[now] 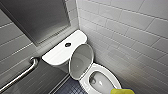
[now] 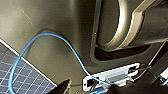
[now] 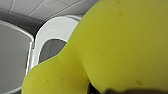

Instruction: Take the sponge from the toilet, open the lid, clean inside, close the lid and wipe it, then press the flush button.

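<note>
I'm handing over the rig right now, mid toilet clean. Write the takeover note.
Right pincer: shut on the sponge, by the front rim of the toilet.
Left pincer: open.
The lid stands raised in front of the tank cover; the flush button sits on that cover.
Done: sponge picked up, lid opened.
Left: clean inside, close and wipe the lid, flush.

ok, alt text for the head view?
White toilet in a tiled corner, lid raised, bowl open. A yellow sponge shows at the bottom edge, by the bowl's front. Round dark flush button on the tank cover; metal grab bar at left.
</note>
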`<state>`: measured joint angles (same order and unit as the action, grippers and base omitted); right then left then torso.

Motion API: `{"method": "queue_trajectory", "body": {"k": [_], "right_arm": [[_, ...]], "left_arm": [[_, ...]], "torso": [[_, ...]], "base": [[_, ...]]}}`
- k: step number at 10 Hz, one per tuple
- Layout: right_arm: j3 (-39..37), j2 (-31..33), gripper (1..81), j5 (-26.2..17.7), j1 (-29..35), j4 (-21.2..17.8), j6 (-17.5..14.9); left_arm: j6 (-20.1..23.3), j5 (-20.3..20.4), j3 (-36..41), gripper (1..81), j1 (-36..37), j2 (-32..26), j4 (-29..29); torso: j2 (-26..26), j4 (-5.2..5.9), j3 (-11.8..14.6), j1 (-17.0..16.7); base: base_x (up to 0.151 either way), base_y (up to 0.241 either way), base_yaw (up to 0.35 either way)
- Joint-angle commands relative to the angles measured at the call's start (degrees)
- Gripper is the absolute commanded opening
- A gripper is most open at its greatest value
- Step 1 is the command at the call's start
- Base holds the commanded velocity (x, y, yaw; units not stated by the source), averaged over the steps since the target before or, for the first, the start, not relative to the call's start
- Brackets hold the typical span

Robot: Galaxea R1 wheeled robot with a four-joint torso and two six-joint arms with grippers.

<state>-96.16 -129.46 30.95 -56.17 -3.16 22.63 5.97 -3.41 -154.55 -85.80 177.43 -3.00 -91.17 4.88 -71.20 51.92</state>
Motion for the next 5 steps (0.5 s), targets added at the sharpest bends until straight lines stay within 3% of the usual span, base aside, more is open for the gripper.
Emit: {"method": "queue_trajectory", "body": {"k": [1,3,5], "right_arm": [[5.47,5.15,1.0,0.42,-3.29,-0.09,-0.57],[8.19,6.38,1.0,0.78,-2.51,-0.18,-0.83],[9.42,6.91,1.0,-0.37,3.10,-0.27,-0.74]], "left_arm": [[0.71,-5.55,0.21,81.1,-2.49,0.56,0.10],[0.71,-5.38,0.21,81.1,-2.49,0.64,0.10],[0.71,-5.38,0.21,81.1,-2.49,0.56,0.10]], "torso": [[0.00,0.00,0.00,0.00],[-0.02,0.00,0.00,0.00],[-0.02,0.00,0.00,0.00]], "base": [[0.000,0.000,0.000],[0.000,0.000,0.000],[0.000,0.000,0.000]]}}
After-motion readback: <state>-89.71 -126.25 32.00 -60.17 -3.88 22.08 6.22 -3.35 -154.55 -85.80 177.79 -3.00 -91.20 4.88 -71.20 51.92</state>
